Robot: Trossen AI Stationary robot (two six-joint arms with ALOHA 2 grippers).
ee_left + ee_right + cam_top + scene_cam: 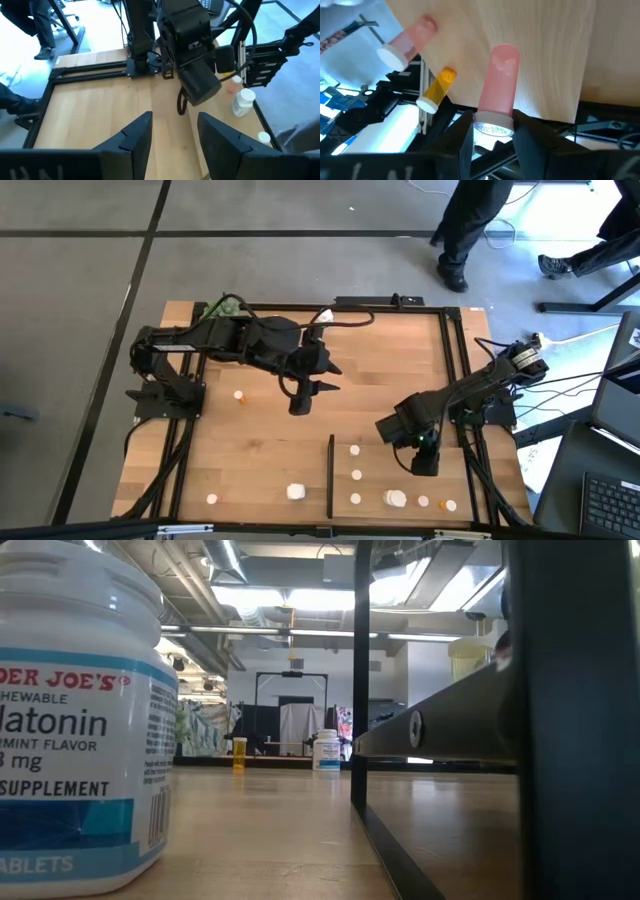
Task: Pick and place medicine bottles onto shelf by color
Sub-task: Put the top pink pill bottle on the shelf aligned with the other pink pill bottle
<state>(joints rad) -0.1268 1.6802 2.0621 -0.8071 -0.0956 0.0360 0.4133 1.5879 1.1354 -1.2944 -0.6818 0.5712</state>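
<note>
Right gripper [492, 137] is clamped on the white cap of a pink bottle [500, 80], down over the shelf [400, 455]. Left gripper [172, 135] hangs open mid-table, empty. Up close, a white bottle [75, 710] reads "melatonin", probably Trader Joe's.

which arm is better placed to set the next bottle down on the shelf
Right. The right gripper already holds a pink bottle with a white cap over the pale wood shelf; the left gripper hangs empty, mid-table.

Green plant ball [226, 307] at table's far left corner; person's legs [468, 225] beyond table [380, 365].
</note>
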